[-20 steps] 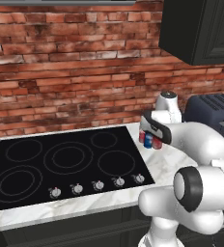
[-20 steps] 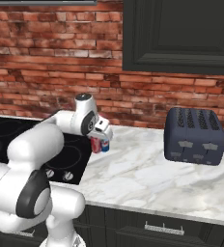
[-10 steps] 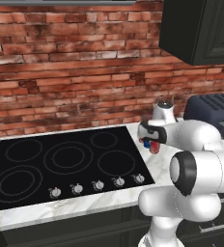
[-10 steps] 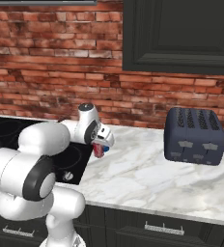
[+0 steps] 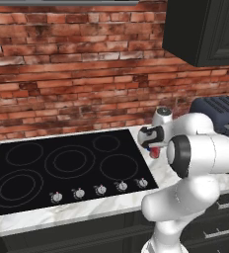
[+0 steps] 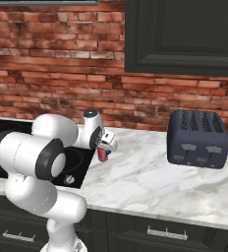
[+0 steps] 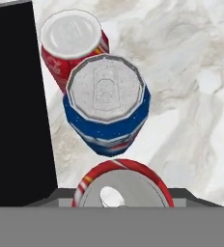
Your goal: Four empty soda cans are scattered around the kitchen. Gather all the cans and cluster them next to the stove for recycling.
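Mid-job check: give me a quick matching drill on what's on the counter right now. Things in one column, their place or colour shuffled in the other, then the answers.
Column one:
1. blue can
2. toaster
3. stove
4. gripper

Column two:
A. flat black glass with silver knobs along its front
B. dark blue-grey, on the marble counter to the right of the cans
C. shut on a red can above the counter by the stove's right edge
D. standing on the marble between two red cans

Pairs: 1-D, 2-B, 3-A, 4-C
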